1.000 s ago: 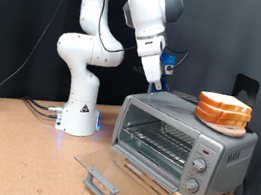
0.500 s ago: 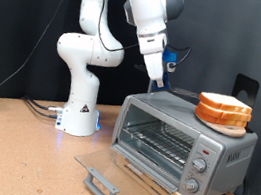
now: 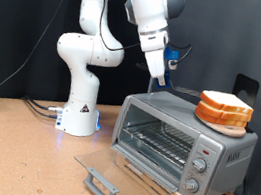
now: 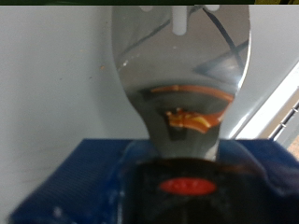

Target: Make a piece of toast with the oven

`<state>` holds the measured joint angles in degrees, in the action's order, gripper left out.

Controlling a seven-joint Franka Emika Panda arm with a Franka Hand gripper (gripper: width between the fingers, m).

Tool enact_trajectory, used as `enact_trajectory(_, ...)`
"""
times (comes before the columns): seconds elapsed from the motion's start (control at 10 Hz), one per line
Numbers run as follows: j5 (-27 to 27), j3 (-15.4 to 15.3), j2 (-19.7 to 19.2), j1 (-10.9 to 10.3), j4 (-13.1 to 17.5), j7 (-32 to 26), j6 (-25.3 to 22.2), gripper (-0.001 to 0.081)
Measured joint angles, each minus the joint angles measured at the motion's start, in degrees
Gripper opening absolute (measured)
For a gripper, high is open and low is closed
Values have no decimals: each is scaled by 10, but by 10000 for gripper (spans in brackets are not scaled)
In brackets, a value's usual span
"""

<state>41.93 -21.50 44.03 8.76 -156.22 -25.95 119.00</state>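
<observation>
The silver oven (image 3: 191,129) stands on a wooden base with its glass door (image 3: 123,169) dropped open and its rack empty. Three pieces of toast (image 3: 224,107) lie stacked on an orange plate (image 3: 218,121) on the oven's top, at the exterior view's right. My gripper (image 3: 162,67) hangs above the oven's top left part, to the left of the toast. It is shut on a blue-handled metal spatula (image 3: 159,82) that points roughly level towards the toast, clear of the oven. In the wrist view the shiny spatula blade (image 4: 182,84) fills the middle and mirrors the toast, above the blue handle (image 4: 93,182).
The door's grey bar handle (image 3: 102,186) juts out over the table in front of the oven. The robot's white base (image 3: 79,114) stands to the oven's left. Cables (image 3: 37,107) run along the table behind it. A black bracket (image 3: 244,89) is behind the toast.
My gripper with the spatula has risen slightly. Oven, door and toast have not moved.
</observation>
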Motion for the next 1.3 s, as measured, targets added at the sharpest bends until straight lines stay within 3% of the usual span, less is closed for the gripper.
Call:
enact_trajectory(0.6,-3,-31,-56,21,27,26,47,396)
enact_trajectory(1.3,-8,-51,-101,32,59,27,81,396)
